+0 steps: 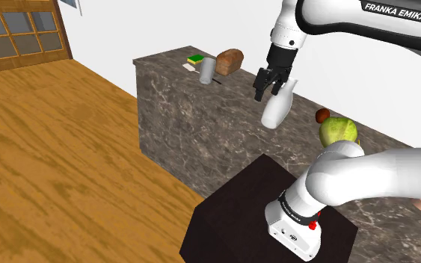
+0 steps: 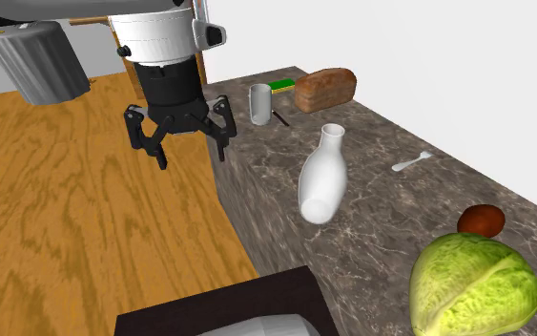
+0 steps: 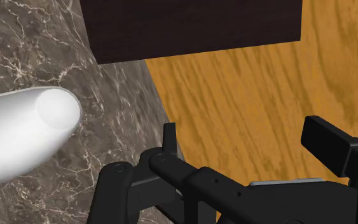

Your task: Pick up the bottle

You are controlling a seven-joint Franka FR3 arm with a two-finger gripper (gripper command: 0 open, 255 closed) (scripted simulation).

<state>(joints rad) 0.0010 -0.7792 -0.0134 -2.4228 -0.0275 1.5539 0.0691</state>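
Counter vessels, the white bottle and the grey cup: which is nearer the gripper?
The white narrow-necked bottle, mid-counter close by the black gripper; the grey cup stands farther off by the brown bread loaf.

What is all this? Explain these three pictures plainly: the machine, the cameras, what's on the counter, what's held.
It is a white robot arm on a dark box, with a black two-fingered hand. One picture looks down from beside the box, one from another spot by the counter, one from a camera on the hand itself. On the dark marbled counter are a white bottle, a cup, a loaf, a sponge, a spoon, a green cabbage and a brown round thing. The hand is open near the counter's edge and holds nothing.
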